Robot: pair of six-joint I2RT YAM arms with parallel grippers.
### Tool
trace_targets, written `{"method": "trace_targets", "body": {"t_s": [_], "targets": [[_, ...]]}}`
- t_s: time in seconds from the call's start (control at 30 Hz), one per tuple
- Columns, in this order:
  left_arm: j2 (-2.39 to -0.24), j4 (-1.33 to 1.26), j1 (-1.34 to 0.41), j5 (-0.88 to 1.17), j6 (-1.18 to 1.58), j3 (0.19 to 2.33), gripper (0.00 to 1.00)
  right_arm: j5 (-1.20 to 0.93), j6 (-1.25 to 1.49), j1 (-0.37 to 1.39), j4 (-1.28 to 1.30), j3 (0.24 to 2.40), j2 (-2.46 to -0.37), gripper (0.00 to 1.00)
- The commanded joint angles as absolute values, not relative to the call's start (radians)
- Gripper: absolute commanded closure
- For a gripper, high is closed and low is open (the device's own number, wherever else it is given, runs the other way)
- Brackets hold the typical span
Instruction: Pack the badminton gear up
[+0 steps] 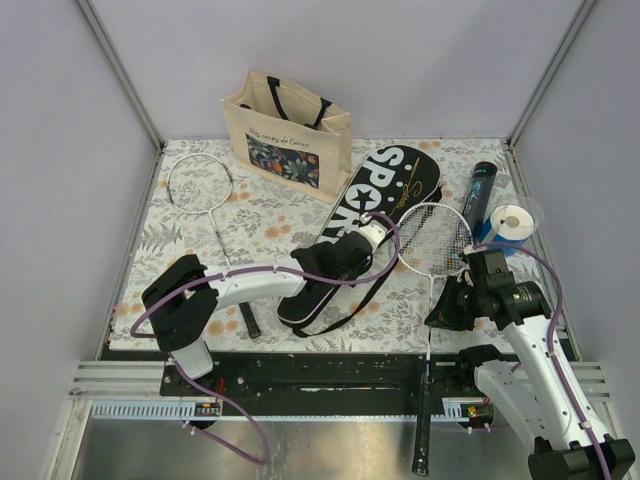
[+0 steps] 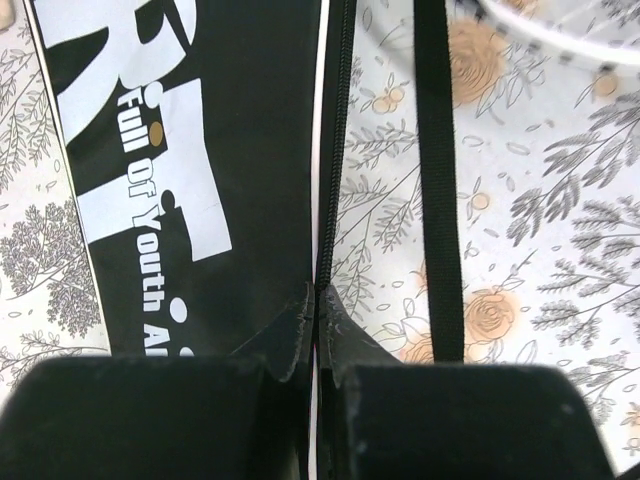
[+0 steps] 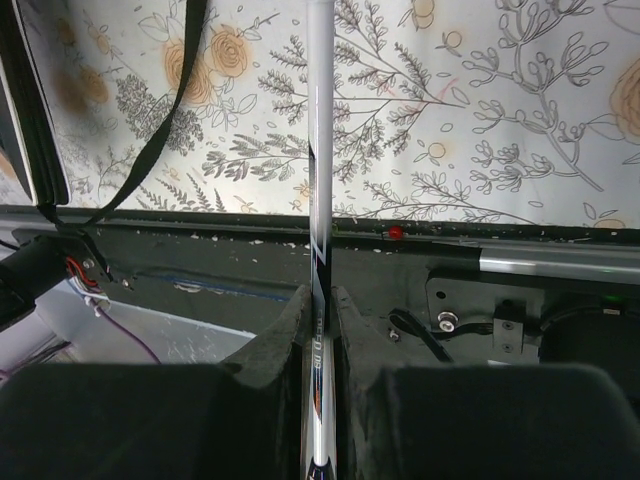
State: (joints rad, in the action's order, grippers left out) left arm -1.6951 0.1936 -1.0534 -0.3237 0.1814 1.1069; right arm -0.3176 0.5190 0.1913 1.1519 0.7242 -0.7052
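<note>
Toward the front of the surface (image 1: 262,216), clenches left end effector (image 2: 318,305) on the cover (image 2: 240,150) at its zip edge and right end effector (image 3: 318,300) on one racket (image 3: 318,120) by its shaft; looks barely begun, with this racket, the other racket (image 1: 200,183) and the tube (image 1: 480,190) outside the cover.

Bare table (image 1: 275,225) lies open at centre left; the tote bag (image 1: 288,135) blocks upper centre, tube (image 1: 479,190) and roll (image 1: 510,225) crowd upper right.
</note>
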Motion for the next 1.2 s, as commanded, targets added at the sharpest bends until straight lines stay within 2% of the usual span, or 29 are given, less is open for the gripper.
{"method": "trace_targets", "body": {"t_s": [0.0, 0.07, 0.13, 0.17, 0.37, 0.43, 0.47, 0.63, 0.7, 0.77, 1.07, 1.1, 1.13, 1.17], "targets": [[-1.672, 0.219, -1.040, -0.287, 0.221, 1.190, 1.00, -0.373, 0.500, 0.189, 1.151, 0.724, -0.699, 1.00], [-1.684, 0.241, -1.037, -0.279, 0.221, 1.206, 1.00, -0.374, 0.497, 0.190, 1.150, 0.726, -0.704, 1.00], [-1.701, 0.250, -1.035, -0.268, 0.212, 1.212, 0.96, -0.376, 0.497, 0.190, 1.151, 0.727, -0.700, 1.00], [-1.709, 0.252, -1.035, -0.262, 0.206, 1.210, 1.00, -0.374, 0.497, 0.190, 1.150, 0.727, -0.696, 1.00], [-1.727, 0.202, -1.031, -0.227, 0.199, 1.164, 1.00, -0.371, 0.499, 0.189, 1.146, 0.727, -0.687, 1.00], [-1.747, 0.218, -1.029, -0.227, 0.189, 1.178, 0.95, -0.371, 0.500, 0.190, 1.144, 0.727, -0.692, 1.00], [-1.761, 0.224, -1.029, -0.226, 0.181, 1.181, 1.00, -0.371, 0.499, 0.190, 1.141, 0.730, -0.692, 1.00], [-1.769, 0.175, -1.023, -0.229, 0.184, 1.146, 1.00, -0.368, 0.499, 0.190, 1.141, 0.736, -0.695, 1.00], [-1.795, 0.204, -1.020, -0.224, 0.180, 1.169, 0.94, -0.370, 0.499, 0.189, 1.141, 0.738, -0.695, 1.00], [-1.818, 0.215, -1.020, -0.224, 0.170, 1.177, 1.00, -0.370, 0.499, 0.189, 1.141, 0.739, -0.695, 1.00], [-1.830, 0.190, -1.019, -0.209, 0.167, 1.154, 1.00, -0.360, 0.499, 0.189, 1.138, 0.750, -0.698, 1.00], [-1.829, 0.190, -1.019, -0.207, 0.167, 1.154, 0.99, -0.360, 0.500, 0.189, 1.137, 0.747, -0.698, 1.00], [-1.829, 0.196, -1.020, -0.209, 0.169, 1.158, 0.86, -0.362, 0.500, 0.190, 1.134, 0.746, -0.699, 1.00], [-1.829, 0.198, -1.019, -0.209, 0.167, 1.161, 0.79, -0.362, 0.499, 0.190, 1.132, 0.746, -0.699, 1.00]]}}
